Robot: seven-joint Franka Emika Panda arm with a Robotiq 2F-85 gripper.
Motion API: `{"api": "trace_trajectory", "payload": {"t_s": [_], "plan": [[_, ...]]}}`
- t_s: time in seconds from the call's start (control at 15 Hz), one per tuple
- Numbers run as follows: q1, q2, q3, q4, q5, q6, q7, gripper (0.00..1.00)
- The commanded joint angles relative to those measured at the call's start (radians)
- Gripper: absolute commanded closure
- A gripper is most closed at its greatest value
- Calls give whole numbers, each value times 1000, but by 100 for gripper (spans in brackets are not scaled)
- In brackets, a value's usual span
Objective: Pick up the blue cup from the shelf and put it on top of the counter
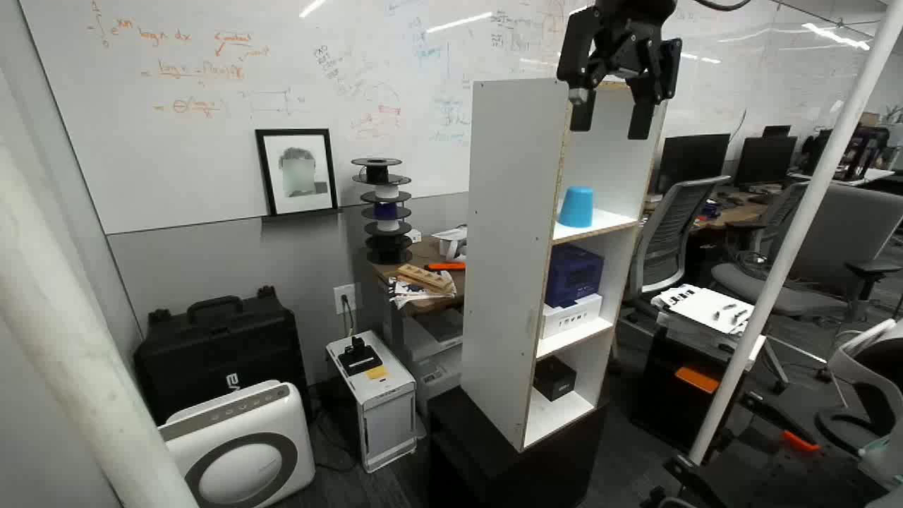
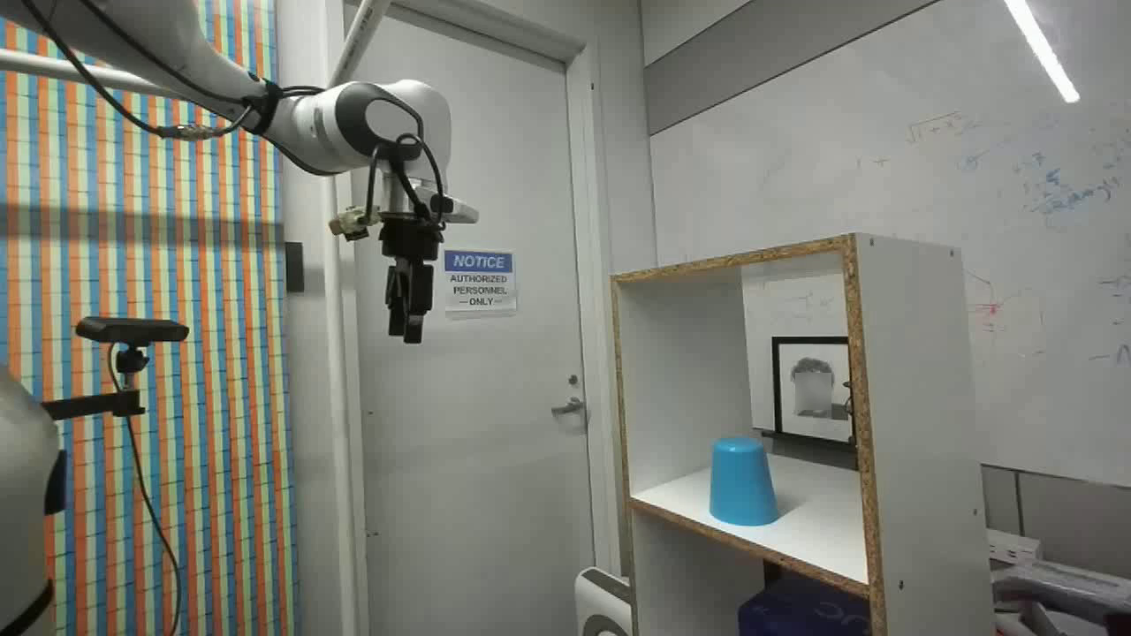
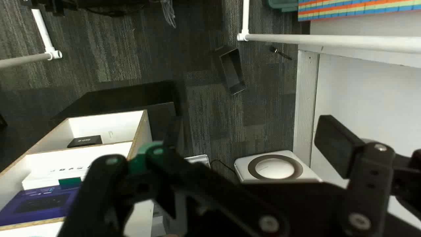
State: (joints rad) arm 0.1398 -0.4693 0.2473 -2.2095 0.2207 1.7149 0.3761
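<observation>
The cup (image 2: 742,484) stands wide end down in the top compartment (image 2: 822,530) of the shelf (image 2: 923,397), near the shelf's front edge, with the counter (image 2: 733,259) – the shelf's own top – as a roof over it. The gripper (image 1: 611,127) is outside the shelf, its fingers (image 1: 640,121) pointing down and spread wide, nothing between them.

I'd take the cup for plastic: light, fairly stiff, with a little give if squeezed hard. A knock should not break it, but so light a thing may skid or tip at first touch. Its sheen suggests a slippery wall, and since it narrows upward, fingers set high could slide off the taper. Better to hold it across the sides, below the middle, gently and squarely.

The counter bars a grasp from above – so the gripper would likely have to tilt and come in through the shelf's front, keeping off the shelf's side walls.
</observation>
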Motion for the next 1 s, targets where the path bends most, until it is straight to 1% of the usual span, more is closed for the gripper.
{"api": "trace_trajectory", "payload": {"t_s": [0.0, 0.2, 0.27, 0.4, 0.67, 0.8, 0.93], "plan": [[0, 1, 0, 7, 0, -3, 0, 0], [-1, -5, 0, 14, 0, -3, 0, 0], [-6, -16, -5, -8, -29, 30, -34, 0], [-27, -28, -33, -31, -82, 47, -74, 0], [-81, -43, -148, -57, -168, 82, -210, 0], [-114, -34, -215, -69, -202, 124, -299, 0], [-141, -23, -270, -97, -217, 212, -375, 0]]}}
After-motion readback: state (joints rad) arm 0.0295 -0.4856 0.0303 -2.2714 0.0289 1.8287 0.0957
